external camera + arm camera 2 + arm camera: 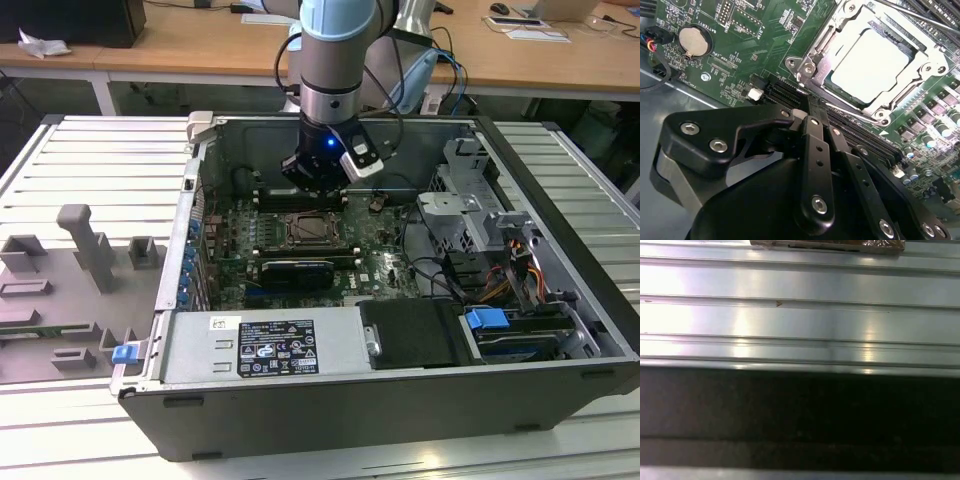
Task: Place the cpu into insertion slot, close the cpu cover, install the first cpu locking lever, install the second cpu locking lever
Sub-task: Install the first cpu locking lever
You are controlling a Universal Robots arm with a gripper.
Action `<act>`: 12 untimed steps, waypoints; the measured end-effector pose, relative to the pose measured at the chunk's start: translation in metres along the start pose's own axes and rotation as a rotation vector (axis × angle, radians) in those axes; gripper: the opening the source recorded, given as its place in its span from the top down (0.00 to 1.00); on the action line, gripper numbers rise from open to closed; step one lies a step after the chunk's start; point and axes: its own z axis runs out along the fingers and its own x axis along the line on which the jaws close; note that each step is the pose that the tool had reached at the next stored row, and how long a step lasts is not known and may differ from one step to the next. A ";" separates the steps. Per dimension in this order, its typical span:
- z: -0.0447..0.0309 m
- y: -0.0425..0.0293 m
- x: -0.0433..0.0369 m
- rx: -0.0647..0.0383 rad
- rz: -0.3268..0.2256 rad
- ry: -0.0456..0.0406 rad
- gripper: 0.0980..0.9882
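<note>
Gripper [812, 117], fingers pinched together holding nothing, hangs just beside the insertion slot [875, 65] where the cpu [870, 66] sits under the closed cpu cover [932, 62]; a careless descent could scrape the motherboard [755, 45].

The open computer case [400, 330] is leaving the board reachable from above in the middle of the exterior view. The gripper [318, 182] is hanging just over the socket [313, 229], taking up the room above its far edge. A black graphics card [292, 271] is lying close below the socket in the frame. Loose cables [430, 270] and a drive cage [470, 210] are crowding the exterior view's right. In the second wrist view, the chip [870, 66] is sitting under the closed cpu cover at upper right, the fingers [815, 150] closed together near it.
</note>
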 end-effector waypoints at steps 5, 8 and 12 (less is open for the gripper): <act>0.0021 -0.0002 0.0000 0.012 0.000 0.0005 1.00; 0.0033 -0.0003 0.0001 0.022 -0.001 0.0008 1.00; 0.0045 -0.0002 0.0001 0.023 -0.001 0.0010 1.00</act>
